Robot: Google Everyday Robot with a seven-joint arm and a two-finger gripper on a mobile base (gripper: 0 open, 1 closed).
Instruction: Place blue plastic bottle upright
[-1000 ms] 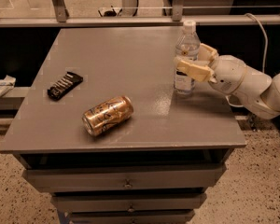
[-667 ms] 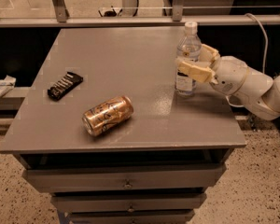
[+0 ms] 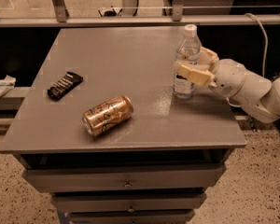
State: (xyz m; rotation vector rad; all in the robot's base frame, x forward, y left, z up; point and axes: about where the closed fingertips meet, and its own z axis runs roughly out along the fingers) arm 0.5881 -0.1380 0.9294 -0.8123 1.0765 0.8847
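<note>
A grey table [image 3: 116, 55] fills mid-frame. From the right edge the gripper [image 3: 190, 63] reaches in, opening around the bottle [image 3: 188, 45], which stands upright at the table's upper right. A can [image 3: 107, 115] lies on its side left of centre, with a black packet [image 3: 65, 85] further left.

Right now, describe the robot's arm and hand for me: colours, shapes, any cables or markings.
The arm is smooth off-white, built of rounded, bulbous shells with no markings visible. Its hand, at the table's right side by the blue plastic bottle, has two blocky tan fingers. A pale cable curves behind the arm; whether it belongs to it is unclear.
</note>
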